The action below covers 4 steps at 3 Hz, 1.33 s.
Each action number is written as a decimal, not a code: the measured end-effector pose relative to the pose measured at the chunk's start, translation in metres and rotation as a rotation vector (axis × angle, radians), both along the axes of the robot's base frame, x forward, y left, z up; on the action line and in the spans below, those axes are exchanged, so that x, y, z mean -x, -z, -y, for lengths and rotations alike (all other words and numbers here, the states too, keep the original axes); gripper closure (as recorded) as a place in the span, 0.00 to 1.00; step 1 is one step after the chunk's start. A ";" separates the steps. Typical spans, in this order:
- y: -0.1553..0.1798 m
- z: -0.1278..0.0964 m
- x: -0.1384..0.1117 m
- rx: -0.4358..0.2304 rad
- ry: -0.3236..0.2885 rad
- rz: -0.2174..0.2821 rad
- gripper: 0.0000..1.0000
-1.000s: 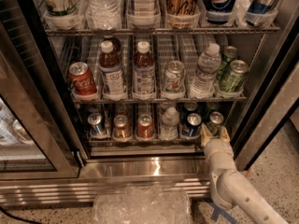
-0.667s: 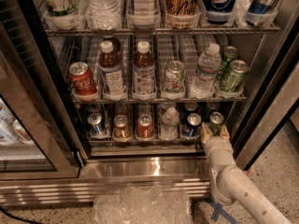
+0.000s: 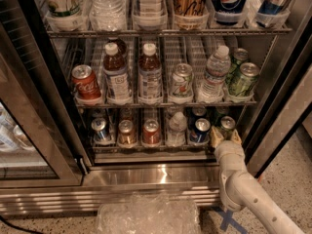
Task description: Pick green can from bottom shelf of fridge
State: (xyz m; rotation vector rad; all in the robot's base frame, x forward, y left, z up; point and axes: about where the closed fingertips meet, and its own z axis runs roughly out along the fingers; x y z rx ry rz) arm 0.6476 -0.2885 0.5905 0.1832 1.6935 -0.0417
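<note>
End effector [image 3: 226, 138] sits at the front of the far-right lane of the bottom shelf [image 3: 161, 148], right up against the green can [image 3: 227, 125] and low on its body. It's part open, not pinching the can. White arm [image 3: 240, 184] runs down and to the right, out of the pic.

Green can stands upright, long axis vertical, silver top and tab facing up, in the rightmost lane at the front, just beside a dark-blue can [image 3: 200, 130].

Same shelf, right to left: small water bottle [image 3: 176, 128], red can [image 3: 151, 131], copper can [image 3: 126, 133], blue-silver can [image 3: 101, 130], one per lane, more cans behind.

The rack above holds a Coke can [image 3: 86, 83], 2 brown bottles [image 3: 115, 75], a pale can [image 3: 182, 81], a water bottle [image 3: 214, 75] and paler green cans [image 3: 243, 80].

Fridge [image 3: 161, 175] base is shiny steel.

Vs 1 s ago: end effector slightly further right by the can, green can shifted slightly right, other cans unmoved.
</note>
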 end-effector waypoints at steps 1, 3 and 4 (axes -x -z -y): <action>-0.007 0.005 -0.006 0.005 0.017 0.020 0.39; -0.010 0.004 -0.005 0.003 0.029 0.033 0.56; -0.010 0.004 -0.005 0.003 0.029 0.033 0.79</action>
